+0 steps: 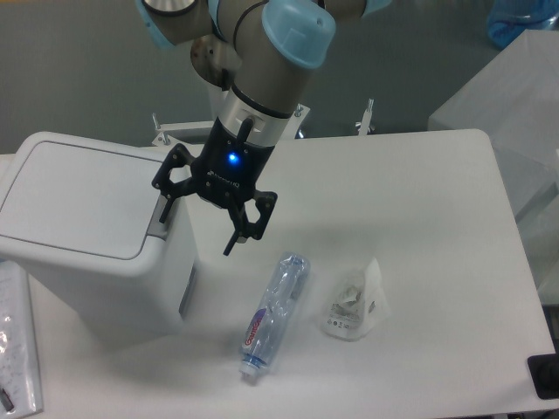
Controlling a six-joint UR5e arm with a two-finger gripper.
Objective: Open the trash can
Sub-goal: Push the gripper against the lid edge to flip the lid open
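The trash can [83, 231] is a large white boxy bin at the left of the table, with its flat lid [74, 196] lying closed. Its grey push tab [163, 218] sits at the lid's right edge. My gripper [198, 230] hangs just right of the bin with its fingers spread open and empty. The left fingertip [165, 210] is right at the grey tab; whether it touches is unclear. The right fingertip [231, 248] hangs over the table beside the bin.
A clear plastic bottle [273, 312] lies on the white table right of the bin. A crumpled clear bag [356, 301] lies beside it. A plastic-wrapped item [13, 349] sits at the left edge. A dark object [546, 375] is at the lower right corner.
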